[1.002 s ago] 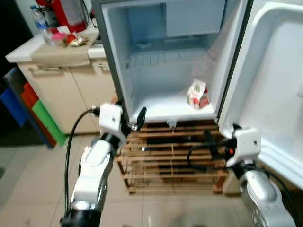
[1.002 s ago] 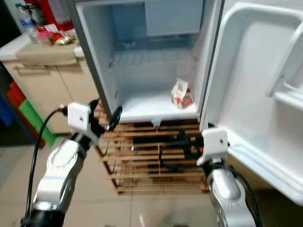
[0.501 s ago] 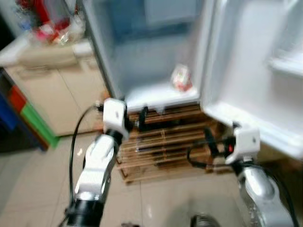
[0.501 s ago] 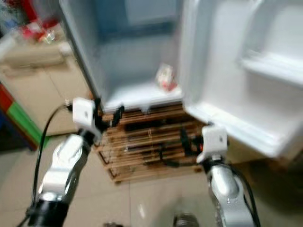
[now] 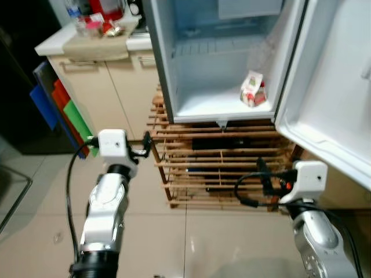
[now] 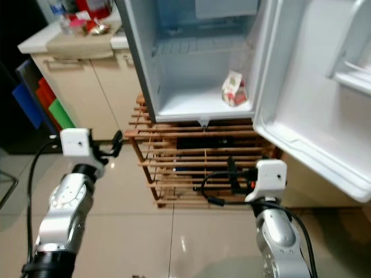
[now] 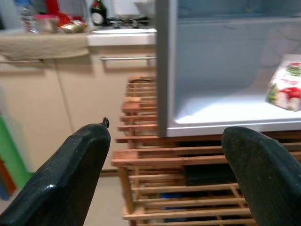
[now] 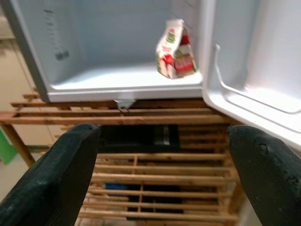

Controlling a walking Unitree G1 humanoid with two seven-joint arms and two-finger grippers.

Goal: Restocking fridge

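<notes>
I judge we are between loads: the carton (image 5: 253, 90) stands in the open fridge (image 5: 220, 110) at upper centre, while my left gripper (image 7: 164, 174) and right gripper (image 8: 162, 174) are spread and empty, so next I must fetch stock from the counter (image 5: 87, 43).

Fridge (image 5: 226, 75): white shell with a pale blue-grey interior; its open door (image 5: 342, 87) is plain white inside. Carton (image 5: 253, 90) on the fridge floor: white, printed with red and green patches. Rack (image 5: 214, 168) beneath the fridge: light brown wooden slats, with a black box on its upper tier. Cabinet (image 5: 107, 92): cream fronts under a white top, covered by a beige cloth. Boards (image 5: 61, 107) leaning beside the cabinet: blue, red and green. Floor (image 5: 191, 243): glossy beige tiles with pale joints. Both arms: silver, with white wrist housings and black cables; left hand (image 7: 160, 183) and right hand (image 8: 160, 179) have matt black fingers.
</notes>
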